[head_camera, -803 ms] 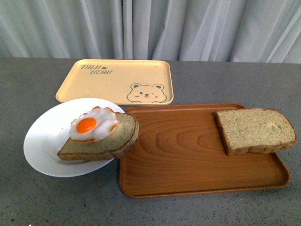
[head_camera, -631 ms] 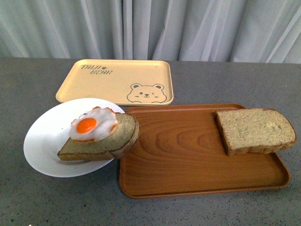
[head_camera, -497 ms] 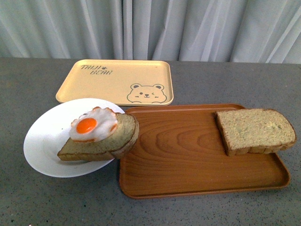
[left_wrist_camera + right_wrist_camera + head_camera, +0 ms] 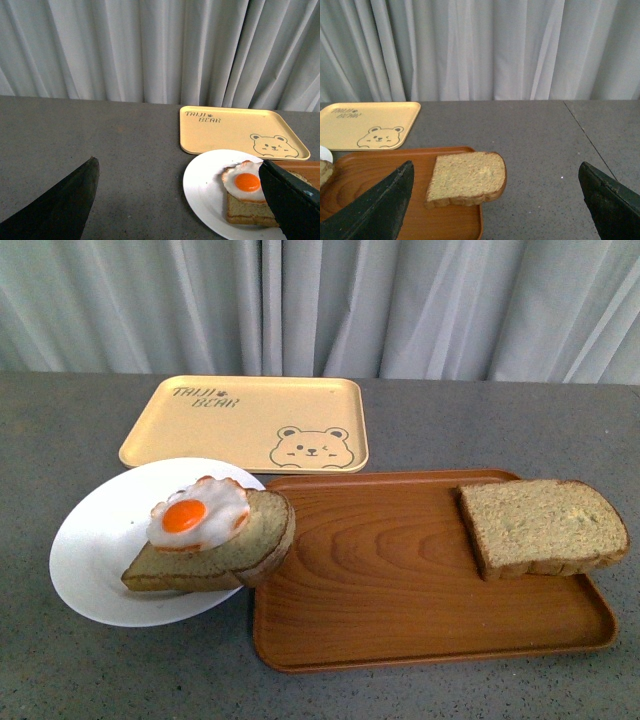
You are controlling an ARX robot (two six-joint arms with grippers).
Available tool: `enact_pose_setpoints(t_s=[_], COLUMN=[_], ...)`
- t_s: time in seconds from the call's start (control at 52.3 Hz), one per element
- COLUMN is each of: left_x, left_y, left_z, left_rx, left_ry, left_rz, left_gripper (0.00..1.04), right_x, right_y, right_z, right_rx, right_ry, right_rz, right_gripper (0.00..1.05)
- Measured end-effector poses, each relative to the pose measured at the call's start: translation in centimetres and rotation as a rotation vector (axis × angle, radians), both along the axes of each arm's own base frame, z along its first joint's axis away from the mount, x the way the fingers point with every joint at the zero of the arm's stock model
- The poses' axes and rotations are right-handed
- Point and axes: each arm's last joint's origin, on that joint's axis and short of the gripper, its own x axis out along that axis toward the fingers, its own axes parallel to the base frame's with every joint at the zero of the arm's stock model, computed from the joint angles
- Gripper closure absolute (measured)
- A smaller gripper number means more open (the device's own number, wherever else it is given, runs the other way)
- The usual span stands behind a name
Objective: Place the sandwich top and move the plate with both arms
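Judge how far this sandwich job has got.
Done: nothing beyond the egg on its bread slice on the plate. In hand: nothing; both jaws stand open and empty. Left: lift the plain slice off the brown tray onto the egg, then move the plate.

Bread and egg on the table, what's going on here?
Nothing is being handled right now. A plain slice lies on the brown tray, and an egg slice sits on the white plate beside it. The left pincer and the right pincer are both open and empty.
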Motion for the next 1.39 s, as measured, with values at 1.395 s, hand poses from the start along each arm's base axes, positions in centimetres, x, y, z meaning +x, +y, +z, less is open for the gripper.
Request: enact_pose_setpoints(t_s=[1.395], left_x=[0.0], left_y=[0.0], left_z=[0.0], left_rx=[0.000], left_ry=[0.000], left_rz=[0.000], left_gripper=[0.09], right_x=[23.2], right_y=[-1.8], right_z=[-10.2], right_rx=[0.663], right_ry=[0.706], right_rz=[-0.137], right_gripper=[0.47])
